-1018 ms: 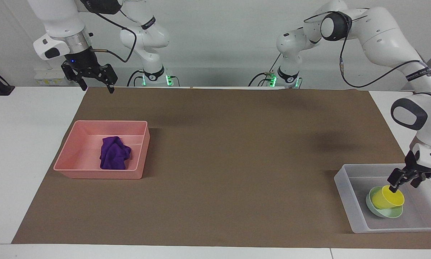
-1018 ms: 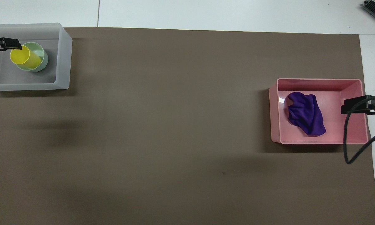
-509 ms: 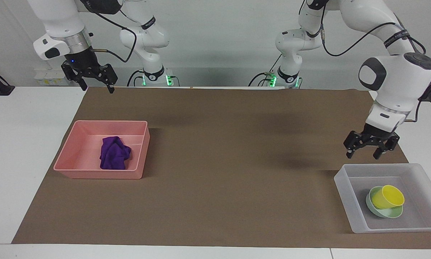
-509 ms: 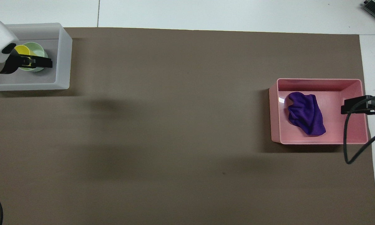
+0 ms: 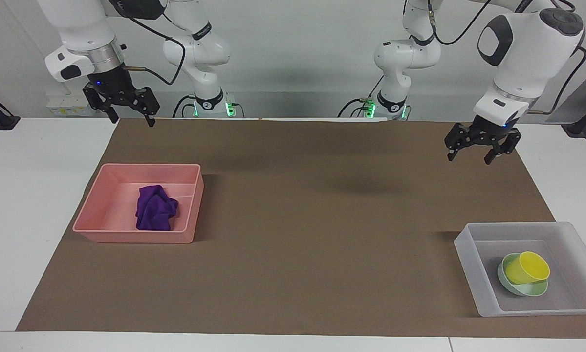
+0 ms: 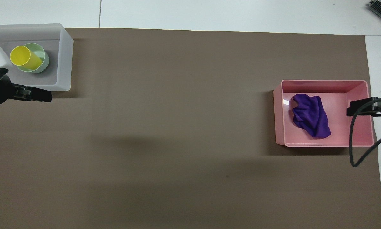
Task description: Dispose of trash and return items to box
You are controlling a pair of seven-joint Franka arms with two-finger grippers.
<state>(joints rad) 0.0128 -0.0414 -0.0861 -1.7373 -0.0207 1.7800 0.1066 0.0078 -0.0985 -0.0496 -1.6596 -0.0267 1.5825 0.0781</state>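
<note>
The yellow cup (image 5: 530,268) lies tilted in the mint-green bowl (image 5: 527,289), inside the translucent box (image 5: 468,254) at the left arm's end of the table. They also show in the overhead view: cup (image 6: 24,57), bowl (image 6: 43,55), box (image 6: 64,57). The purple fabric (image 5: 155,209) lies in the pink tray (image 5: 131,237) at the right arm's end; it also shows in the overhead view (image 6: 311,118). My left gripper (image 5: 469,159) is open and empty, raised over the brown mat (image 5: 322,220). My right gripper (image 5: 132,121) is open and empty and waits, raised over the mat's edge.
In the overhead view the left gripper (image 6: 41,94) covers the mat just beside the box, and the right gripper (image 6: 352,109) covers a wall of the pink tray (image 6: 358,133). White table (image 5: 29,195) surrounds the mat.
My left gripper was at the yellow cup's rim inside the box. It has let go, risen out of the box and pulled back over the mat. The right arm has not moved.
</note>
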